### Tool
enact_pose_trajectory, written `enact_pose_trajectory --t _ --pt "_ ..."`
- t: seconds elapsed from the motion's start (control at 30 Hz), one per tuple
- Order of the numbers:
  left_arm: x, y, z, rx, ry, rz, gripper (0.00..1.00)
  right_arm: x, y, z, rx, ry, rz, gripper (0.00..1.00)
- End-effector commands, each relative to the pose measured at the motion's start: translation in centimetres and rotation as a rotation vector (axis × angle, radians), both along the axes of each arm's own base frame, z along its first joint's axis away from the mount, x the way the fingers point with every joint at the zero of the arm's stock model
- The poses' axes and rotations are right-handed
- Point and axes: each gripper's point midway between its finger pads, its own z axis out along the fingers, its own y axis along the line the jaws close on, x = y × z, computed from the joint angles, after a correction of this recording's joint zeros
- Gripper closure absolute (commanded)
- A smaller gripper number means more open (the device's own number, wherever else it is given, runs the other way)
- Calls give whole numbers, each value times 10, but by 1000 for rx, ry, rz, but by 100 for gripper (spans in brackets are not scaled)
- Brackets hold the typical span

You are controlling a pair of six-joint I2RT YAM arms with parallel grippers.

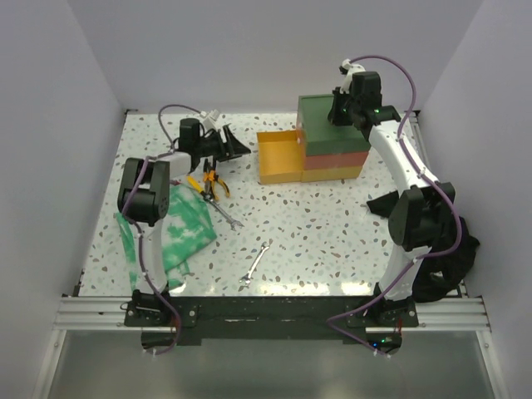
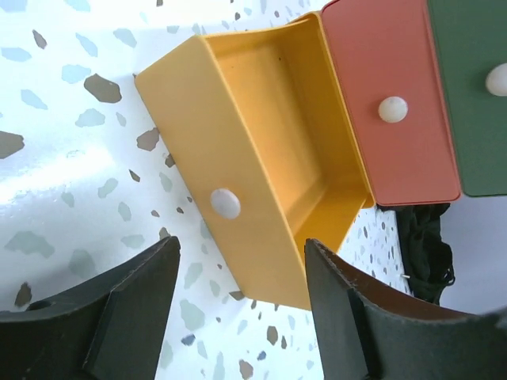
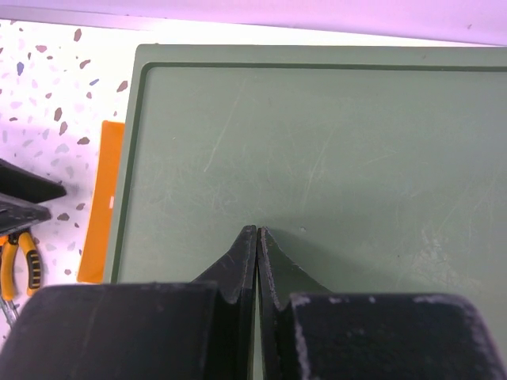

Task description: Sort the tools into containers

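The drawer stack (image 1: 334,148) stands at the back, with a dark green top, a red-orange middle and a yellow bottom. The yellow drawer (image 1: 278,158) is pulled out and looks empty in the left wrist view (image 2: 269,150). My left gripper (image 1: 233,148) is open and empty, left of the yellow drawer's front (image 2: 242,309). My right gripper (image 1: 342,113) is shut and empty, its tips on the green top (image 3: 258,231). Orange-handled pliers (image 1: 212,183) lie near the left arm. One silver wrench (image 1: 223,214) lies by the cloth. Another wrench (image 1: 256,264) lies nearer the front.
A green-and-white cloth (image 1: 179,229) lies at the left under the left arm. A black cloth (image 1: 453,258) is heaped at the right by the right arm's base. The red-orange drawer (image 2: 388,111) and green drawer (image 2: 471,87) are closed. White walls enclose the table.
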Motion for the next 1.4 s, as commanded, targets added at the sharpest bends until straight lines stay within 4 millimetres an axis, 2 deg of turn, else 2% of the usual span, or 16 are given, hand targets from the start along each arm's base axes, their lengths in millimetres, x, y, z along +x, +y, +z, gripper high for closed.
enact_pose_trajectory --t 0.0,0.03,0.07,0.13,0.17,0.23,0.27,0.47,0.6,0.67,0.7,0.8,0.97,1.03,1.2,1.37 --pt "-4 21 67 86 -155 8 31 -24 -11 -50 -40 173 -17 96" --pt "-10 24 71 131 -191 -18 31 -25 -11 -48 -37 166 -17 93" --pt "-17 25 94 150 -252 -39 31 -25 -10 -46 -33 162 -10 92" --pt "-34 35 92 242 -268 -93 30 -25 -8 -39 -30 142 4 82" --pt "-37 44 103 272 -297 -91 29 -25 -7 -37 -28 136 7 78" --pt "-45 63 94 357 -277 -90 28 -23 -7 -25 -30 101 19 65" --pt "-42 81 94 395 -266 -48 28 -22 -7 -19 -33 85 21 61" --pt "-42 153 75 604 -238 81 28 -27 -2 33 -65 -79 53 45" --pt "-40 167 70 654 -227 96 28 -38 16 61 -119 -206 127 40" --pt "-38 168 66 656 -210 114 28 -50 36 64 -123 -229 208 38" --pt "-37 169 64 643 -194 128 29 -56 42 77 -138 -275 240 37" --pt "-33 168 65 626 -193 148 29 -79 70 79 -177 -329 376 36" --pt "-29 174 86 609 -185 211 29 -144 142 58 -191 -366 786 33" --pt "-27 176 104 585 -187 232 29 -170 163 31 -240 -332 929 33" --pt "-35 175 127 501 -177 250 28 -228 192 -31 -271 -231 1324 34" --pt "-49 179 147 463 -211 321 28 -256 207 -86 -419 -258 1568 41"
